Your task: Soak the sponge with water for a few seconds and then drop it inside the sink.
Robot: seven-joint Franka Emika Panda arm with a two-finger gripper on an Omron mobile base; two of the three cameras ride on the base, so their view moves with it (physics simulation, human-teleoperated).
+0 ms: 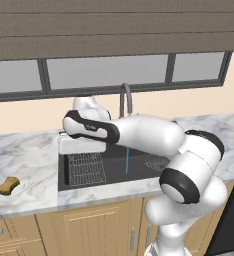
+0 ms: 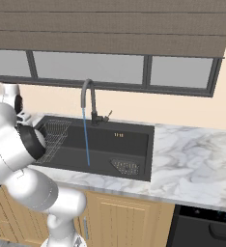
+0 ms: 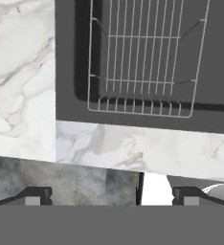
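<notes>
The sponge [image 1: 8,185] lies on the table [image 1: 29,165], well left of the sink [image 1: 84,182]. The hand [image 3: 112,196], jaws wide and empty, hovers over the sink's left rim; the sponge lies to its left and nearer.

**Item count, sink station**

One sponge [image 1: 8,185] on the marble counter [image 1: 24,160]. One sink [image 2: 129,144], holding one wire rack [image 3: 142,62] and one mesh strainer [image 2: 125,167]. One faucet [image 2: 88,99]; one water stream [image 2: 86,142]. Three window panes.
</notes>
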